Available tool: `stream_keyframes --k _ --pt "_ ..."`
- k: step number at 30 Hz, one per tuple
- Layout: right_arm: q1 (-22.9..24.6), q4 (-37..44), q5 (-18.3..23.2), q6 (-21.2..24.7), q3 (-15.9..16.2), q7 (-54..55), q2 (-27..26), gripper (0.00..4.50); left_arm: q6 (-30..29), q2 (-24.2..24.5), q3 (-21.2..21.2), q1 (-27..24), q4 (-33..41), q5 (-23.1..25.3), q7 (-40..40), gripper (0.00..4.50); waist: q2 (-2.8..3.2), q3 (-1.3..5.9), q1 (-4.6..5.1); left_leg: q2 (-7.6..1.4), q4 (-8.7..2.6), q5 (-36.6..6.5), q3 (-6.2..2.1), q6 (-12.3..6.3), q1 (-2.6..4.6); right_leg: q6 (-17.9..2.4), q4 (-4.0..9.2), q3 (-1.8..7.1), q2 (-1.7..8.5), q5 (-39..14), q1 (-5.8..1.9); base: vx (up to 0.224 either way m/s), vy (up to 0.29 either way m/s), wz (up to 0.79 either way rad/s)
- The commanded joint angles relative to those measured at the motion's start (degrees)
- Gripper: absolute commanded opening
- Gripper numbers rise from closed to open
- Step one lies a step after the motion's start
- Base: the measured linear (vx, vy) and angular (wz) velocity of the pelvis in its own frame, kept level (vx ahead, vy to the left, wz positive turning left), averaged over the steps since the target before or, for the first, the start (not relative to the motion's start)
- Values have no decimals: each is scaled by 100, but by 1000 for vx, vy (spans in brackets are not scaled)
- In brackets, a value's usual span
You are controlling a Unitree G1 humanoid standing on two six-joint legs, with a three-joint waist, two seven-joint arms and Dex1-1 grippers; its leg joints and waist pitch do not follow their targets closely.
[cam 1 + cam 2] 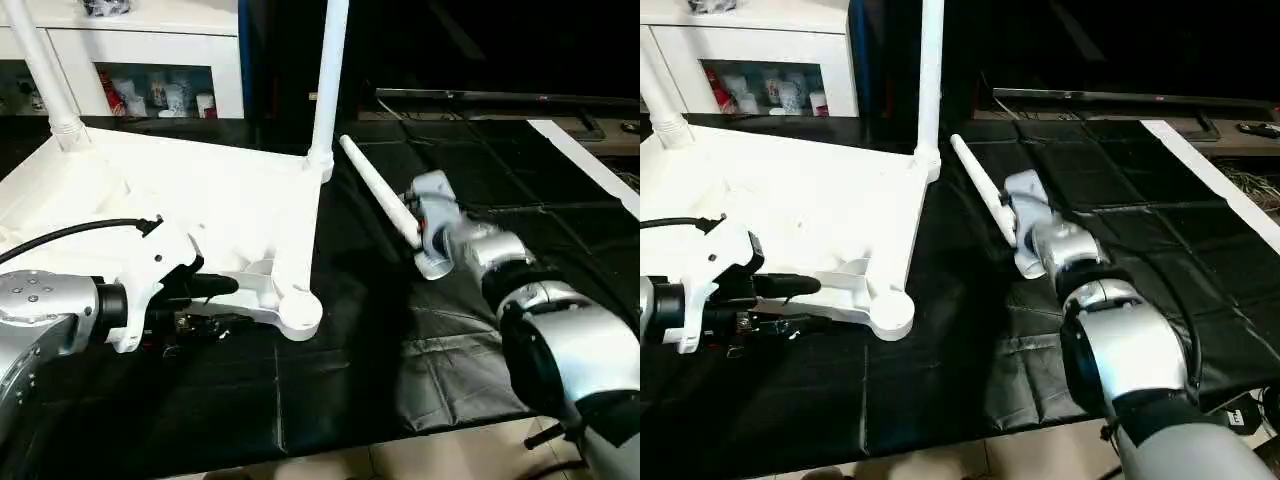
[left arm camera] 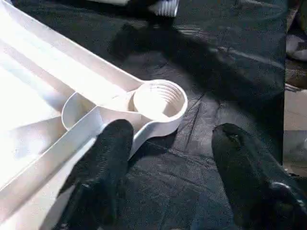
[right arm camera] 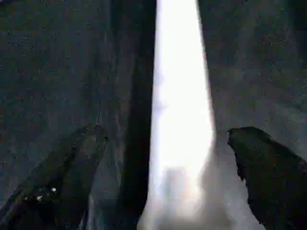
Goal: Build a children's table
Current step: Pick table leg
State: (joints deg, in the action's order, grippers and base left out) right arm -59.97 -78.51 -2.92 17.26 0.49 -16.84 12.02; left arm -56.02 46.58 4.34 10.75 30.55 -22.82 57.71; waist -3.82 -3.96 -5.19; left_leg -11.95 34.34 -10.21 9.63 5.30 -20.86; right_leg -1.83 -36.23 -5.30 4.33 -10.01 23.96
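The white table top (image 1: pixel 180 200) lies upside down on a black sheet (image 1: pixel 380 380) that covers the worktop. You can see the ribs on its underside. Two white legs stand straight up from the two far corners, one on the far left (image 1: pixel 45 70) and one on the far right (image 1: pixel 328 80).

The near right corner of the table top has a round hole (image 2: pixel 158 99) with screw rings inside it, and no leg is in it. The left hand (image 2: pixel 168 167) is right by this corner. Its two black fingers are spread apart. One finger (image 2: pixel 108 158) is against the edge of the table top, and the other finger (image 2: pixel 244 167) sits over the black sheet beside the corner. The hand is not pinching anything.

A loose white leg (image 1: pixel 385 205) lies on the black sheet to the right of the table top, close to it but not touching it. Its thin end points toward the far right corner. The right hand (image 3: pixel 168 158) is at the fat end of this leg. Its two black fingers (image 3: pixel 268 163) are spread, one on each side of the leg, and there is a gap between the fingers and the leg.

Behind the worktop stands a white cabinet (image 1: pixel 150 60) with small things behind its glass.
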Motion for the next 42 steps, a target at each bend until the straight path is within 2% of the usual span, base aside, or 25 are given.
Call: stream_keyframes --k 1,2,4,5,9,14,22,26,31,34,38,39,40,41,42 --pt "53 -14 3 124 -20 -57 51 450 -44 68 -44 24 96 -48 -47 355 141 410 -3 -80 -396 -1312 -4 311 18 -1000 350 315 328 -1235 -333 0 0 0" --pt "58 -16 5 178 -11 -145 56 450 -41 73 -66 46 83 -56 -44 355 163 410 -7 -82 -396 -1332 -11 318 20 -1009 345 313 332 -1238 -336 0 0 0" --pt "62 -15 -11 219 -9 -209 59 450 -47 81 -87 63 77 -79 -63 373 155 408 -5 -82 -393 -1385 -8 316 25 -1016 356 314 330 -1276 -333 0 0 0" --pt "77 -20 -114 361 92 -474 74 450 -29 112 -146 93 58 -100 -83 385 185 407 -7 -82 -392 -1425 -11 317 31 -1027 356 314 330 -1308 -328 0 0 0" --pt "93 -27 -227 492 213 -720 110 450 -9 124 -200 139 17 -102 -100 415 174 392 -12 -96 -399 -1493 -14 319 29 -1053 372 308 334 -1420 -331 0 0 0" --pt "111 -20 -306 730 230 -768 169 403 55 117 -265 198 -47 -76 -109 447 185 394 -28 -99 -401 -1568 -21 358 51 -1035 381 308 337 -1511 -325 0 0 0" --pt "162 -10 -294 871 153 -777 204 331 -4 138 -291 215 18 -219 -134 450 178 388 -41 -98 -405 -1674 -30 390 68 -993 396 306 344 -1664 -318 0 0 0" --pt "268 -5 -281 1114 102 -803 213 299 1 137 -338 200 28 -257 -169 450 164 377 -61 -103 -413 -1747 -31 396 82 -938 411 307 342 -1793 -311 0 0 0" --pt "325 7 -65 1128 -163 -665 213 282 42 55 -361 229 -25 -265 -218 450 150 358 -72 -99 -422 -1958 -40 428 112 -837 456 305 357 -2139 -298 0 0 0" --pt "356 54 288 1013 -590 -452 233 281 141 -44 -415 302 -144 -246 -327 450 145 361 -68 -85 -417 -2046 -42 430 143 -733 487 296 349 -2284 -285 0 0 0" --pt "367 141 610 854 -980 -379 258 280 241 -280 -488 451 -323 -217 -502 450 165 385 -51 -84 -407 -1978 -50 430 122 -740 472 285 345 -2176 -307 0 0 0" --pt "371 170 675 769 -1064 -376 258 280 286 -350 -523 499 -393 -188 -555 450 189 384 -36 -78 -403 -1995 -40 417 132 -754 490 283 334 -2139 -294 0 0 0" --pt "371 170 675 769 -1064 -376 258 280 286 -350 -523 499 -393 -188 -555 450 178 392 -31 -78 -396 -1970 -42 414 129 -780 471 282 333 -2085 -298 0 0 0" --pt "386 227 799 603 -1222 -367 254 280 364 -478 -587 583 -523 -130 -659 450 172 401 -24 -75 -399 -1918 -48 408 105 -807 454 280 333 -2026 -325 0 0 0" --pt "392 247 846 543 -1275 -367 254 280 389 -524 -607 611 -569 -109 -696 450 208 400 -8 -71 -391 -1890 -26 394 115 -825 475 287 327 -1925 -310 0 0 0"
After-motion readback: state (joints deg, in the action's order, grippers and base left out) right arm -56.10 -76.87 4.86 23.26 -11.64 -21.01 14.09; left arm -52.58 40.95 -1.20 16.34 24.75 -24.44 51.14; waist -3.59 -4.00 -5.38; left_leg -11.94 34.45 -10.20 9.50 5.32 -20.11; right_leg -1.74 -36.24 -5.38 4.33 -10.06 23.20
